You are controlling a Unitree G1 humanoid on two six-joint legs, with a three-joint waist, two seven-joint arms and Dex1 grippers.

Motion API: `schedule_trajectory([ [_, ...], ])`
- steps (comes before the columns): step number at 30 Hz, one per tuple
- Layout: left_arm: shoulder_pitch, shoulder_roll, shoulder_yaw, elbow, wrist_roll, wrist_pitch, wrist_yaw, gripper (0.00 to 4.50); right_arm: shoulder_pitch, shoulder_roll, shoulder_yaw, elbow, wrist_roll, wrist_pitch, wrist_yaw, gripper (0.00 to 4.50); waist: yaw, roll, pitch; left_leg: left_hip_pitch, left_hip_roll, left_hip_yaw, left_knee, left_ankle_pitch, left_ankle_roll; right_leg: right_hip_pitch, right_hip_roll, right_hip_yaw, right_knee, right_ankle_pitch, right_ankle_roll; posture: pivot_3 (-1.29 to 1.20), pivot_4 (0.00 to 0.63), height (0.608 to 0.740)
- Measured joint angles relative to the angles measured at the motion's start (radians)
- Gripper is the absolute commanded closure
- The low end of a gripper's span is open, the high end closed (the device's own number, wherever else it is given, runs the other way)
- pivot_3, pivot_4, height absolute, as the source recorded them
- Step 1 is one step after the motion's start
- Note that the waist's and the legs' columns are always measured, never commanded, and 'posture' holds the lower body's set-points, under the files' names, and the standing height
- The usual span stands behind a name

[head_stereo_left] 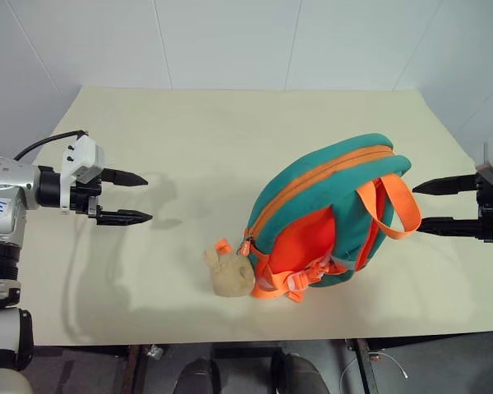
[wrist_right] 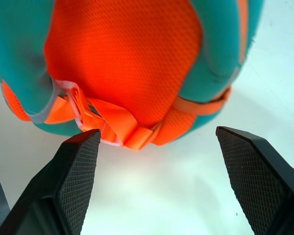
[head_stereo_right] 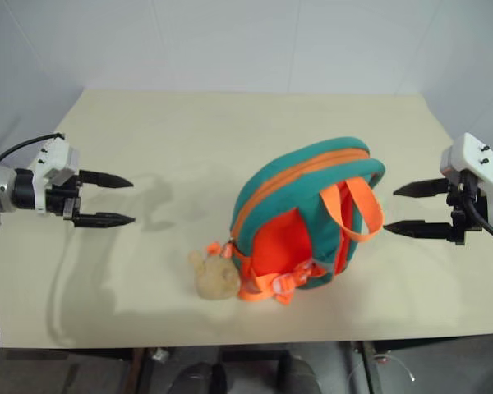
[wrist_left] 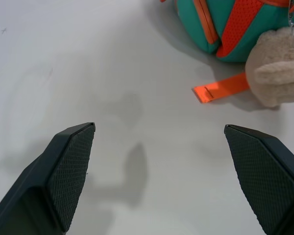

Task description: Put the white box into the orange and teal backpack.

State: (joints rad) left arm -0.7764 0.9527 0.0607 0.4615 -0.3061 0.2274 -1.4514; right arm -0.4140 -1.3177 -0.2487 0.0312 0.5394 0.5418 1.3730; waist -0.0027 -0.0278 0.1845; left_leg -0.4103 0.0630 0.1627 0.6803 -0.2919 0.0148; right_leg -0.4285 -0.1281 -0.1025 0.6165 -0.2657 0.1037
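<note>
Head views: the orange and teal backpack (head_stereo_left: 329,217) lies on the cream counter (head_stereo_left: 189,148), between the two grippers. The left gripper (head_stereo_left: 125,197) has its jaws wide and empty, well apart from the backpack. The right gripper (head_stereo_left: 444,205) also has its jaws wide and empty, near the backpack's strap.

Left wrist view: the plush toy (wrist_left: 277,66) lies ahead of the jaws.

Right wrist view: the backpack lies just ahead of the spread jaws.

Cream table (head_stereo_left: 230,148) (matte) against white walls (head_stereo_left: 230,41).
</note>
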Motion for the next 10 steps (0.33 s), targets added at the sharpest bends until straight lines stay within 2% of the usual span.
schedule_trajectory([
  [4, 0.004, -0.054, 0.097, 0.013, -0.122, -0.003, -0.050, 0.00, 0.012, -0.002, -0.072, 0.108, -0.019, -0.068, 0.021, 0.02, 0.000, 0.000, 0.000, 0.000, 0.000, 0.005, 0.000, 0.000, 0.000, 0.000, 0.000, 0.000, 0.000, 0.000, 0.000, 0.00, 0.150, 0.740],
  [6, 0.004, -0.084, 0.150, 0.030, -0.198, -0.017, -0.051, 0.00, -0.010, 0.036, -0.118, 0.169, -0.010, -0.104, 0.015, 0.02, -0.001, 0.000, 0.000, 0.001, 0.000, 0.005, 0.001, 0.000, 0.000, 0.001, 0.000, 0.000, 0.001, 0.000, 0.000, 0.00, 0.150, 0.740],
  [10, 0.018, -0.088, 0.170, 0.049, -0.261, -0.038, -0.051, 0.00, -0.008, 0.038, -0.120, 0.242, -0.021, -0.158, 0.025, 0.02, -0.006, 0.000, 0.000, 0.003, 0.001, 0.007, 0.001, 0.000, -0.001, 0.001, 0.000, 0.001, 0.002, 0.000, 0.000, 0.00, 0.150, 0.740],
])
